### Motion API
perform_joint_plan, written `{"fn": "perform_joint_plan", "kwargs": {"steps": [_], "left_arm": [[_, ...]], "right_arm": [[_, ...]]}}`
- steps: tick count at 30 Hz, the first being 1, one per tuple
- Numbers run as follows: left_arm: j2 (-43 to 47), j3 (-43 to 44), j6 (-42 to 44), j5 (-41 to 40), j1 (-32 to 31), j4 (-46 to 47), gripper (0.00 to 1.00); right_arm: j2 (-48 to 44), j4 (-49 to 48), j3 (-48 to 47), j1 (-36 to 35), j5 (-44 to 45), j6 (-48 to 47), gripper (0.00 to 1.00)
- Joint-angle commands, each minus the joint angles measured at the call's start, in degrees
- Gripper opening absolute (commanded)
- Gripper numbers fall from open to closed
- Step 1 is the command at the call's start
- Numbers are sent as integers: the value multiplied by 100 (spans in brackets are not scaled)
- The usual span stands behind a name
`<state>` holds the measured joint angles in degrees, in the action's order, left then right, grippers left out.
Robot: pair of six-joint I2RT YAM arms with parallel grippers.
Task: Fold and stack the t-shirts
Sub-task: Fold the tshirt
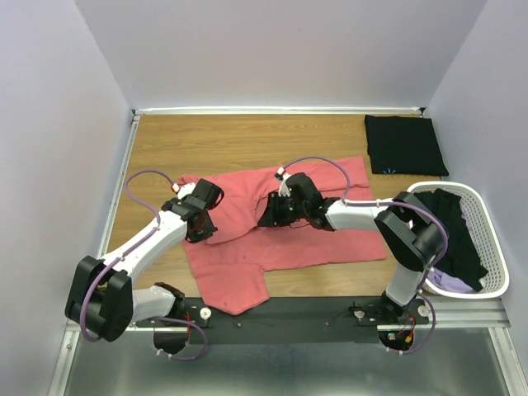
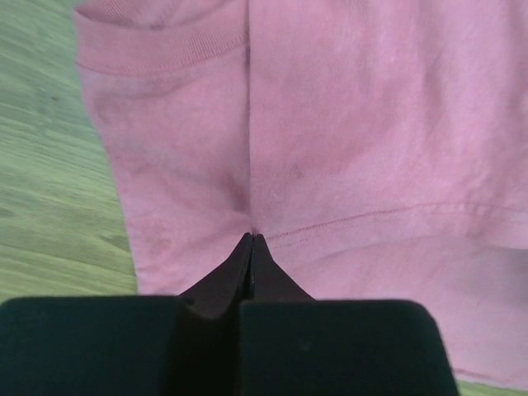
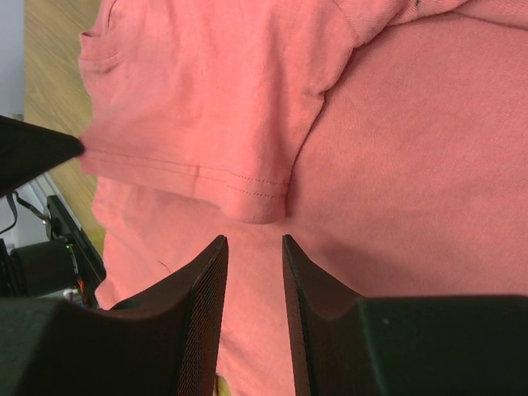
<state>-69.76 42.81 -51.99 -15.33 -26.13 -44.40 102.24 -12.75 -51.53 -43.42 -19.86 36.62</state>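
Note:
A coral-pink t-shirt (image 1: 289, 231) lies spread on the wooden table, its left part folded over the body. My left gripper (image 1: 204, 224) is at the shirt's left side. In the left wrist view its jaws (image 2: 252, 238) are shut, pinching the pink cloth (image 2: 355, 148) at a crease by the stitched hem. My right gripper (image 1: 268, 216) is open over the middle of the shirt. In the right wrist view (image 3: 252, 241) the folded layer's hem corner (image 3: 256, 198) lies just ahead of its tips. A folded black t-shirt (image 1: 404, 144) with a tiny light-blue mark lies at the back right.
A white slatted basket (image 1: 495, 247) stands at the right edge, holding black cloth (image 1: 454, 231) and lilac cloth (image 1: 450, 282). Bare wood (image 1: 247, 140) lies behind the pink shirt. White walls close in the table on three sides.

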Motion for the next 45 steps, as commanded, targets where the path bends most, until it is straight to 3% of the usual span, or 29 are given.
{"fn": "perform_joint_plan", "kwargs": {"steps": [1,16,26,31,33,37,42,45], "left_arm": [[32,351,-75,-585,-24,-384,0],[-64,202,4,-611,-24,-455,0],[-161,202,119,-761,-24,-517,0],[-205,88,189,-533,-33,-420,5],[-179,79,189,-497,-33,-394,17],[57,166,40,-654,-24,-411,56],[462,447,118,-910,309,-122,71],[525,518,704,-806,1046,527,79]], "right_arm": [[165,98,-200,26,-62,-6,40],[499,317,-481,18,-291,-129,40],[411,511,-481,26,-1,-252,40],[140,906,-499,26,692,-462,40],[34,1099,-551,26,1000,-550,40],[-361,1547,-709,96,1816,-936,41],[-687,2013,-876,518,2354,-1394,41],[-801,2119,-912,1237,2189,-1614,42]]}}
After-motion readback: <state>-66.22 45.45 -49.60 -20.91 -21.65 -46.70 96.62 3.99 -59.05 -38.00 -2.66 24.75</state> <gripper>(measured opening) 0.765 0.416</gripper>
